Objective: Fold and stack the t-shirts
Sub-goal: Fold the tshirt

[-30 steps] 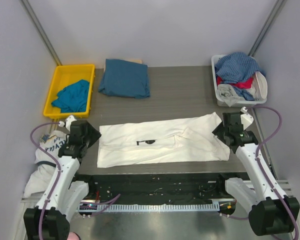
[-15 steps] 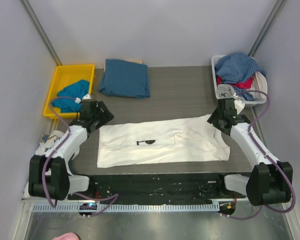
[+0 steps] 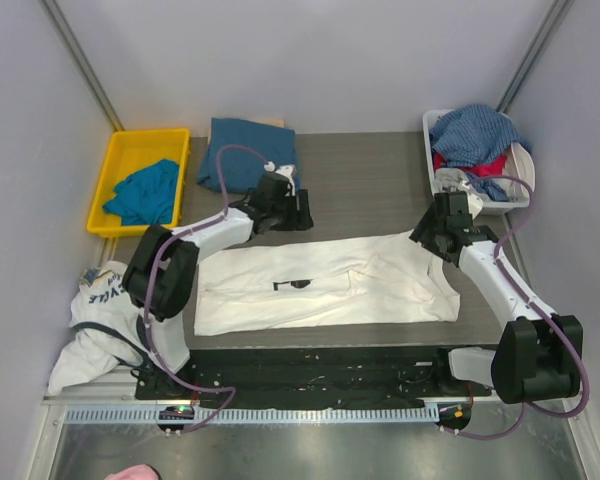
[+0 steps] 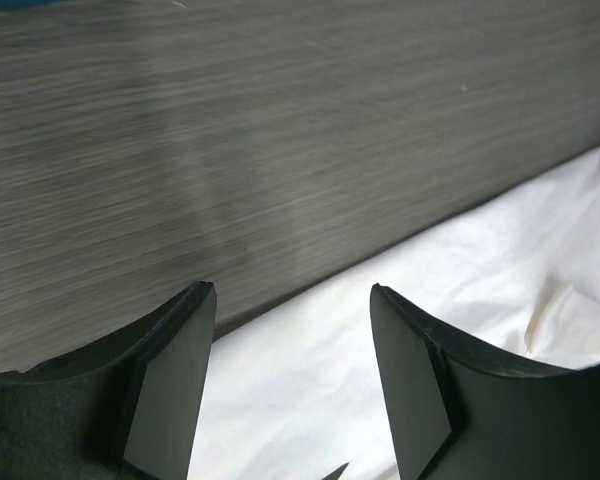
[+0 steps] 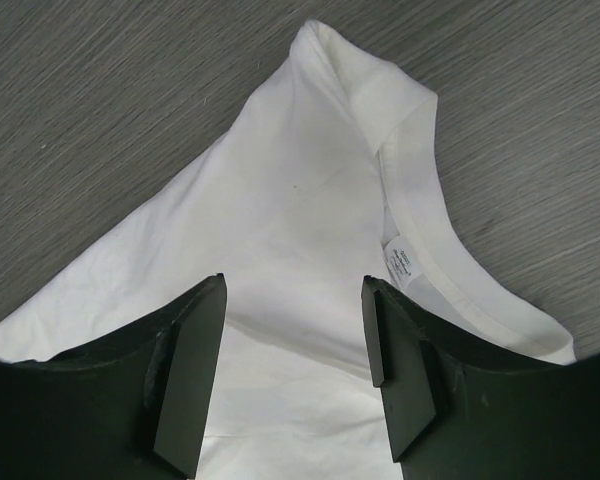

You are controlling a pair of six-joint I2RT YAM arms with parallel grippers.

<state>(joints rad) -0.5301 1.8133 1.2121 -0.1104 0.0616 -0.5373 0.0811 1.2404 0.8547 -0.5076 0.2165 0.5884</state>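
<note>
Across the middle of the table (image 3: 380, 180), the white t-shirt (image 3: 320, 285) lies partly folded while the left gripper (image 3: 298, 208) and right gripper (image 3: 432, 232) hover open-jawed and empty over its far edge, likely needing to pinch it next.

A dark grey wood-grain table (image 3: 370, 185) carries a long white cotton t-shirt (image 3: 320, 285) with small black chest marks, spread flat across its near half. A folded dark blue t-shirt (image 3: 242, 150) lies at the far left. A white plastic basket (image 3: 438, 185) heaped with clothes sits at the far right corner.
</note>
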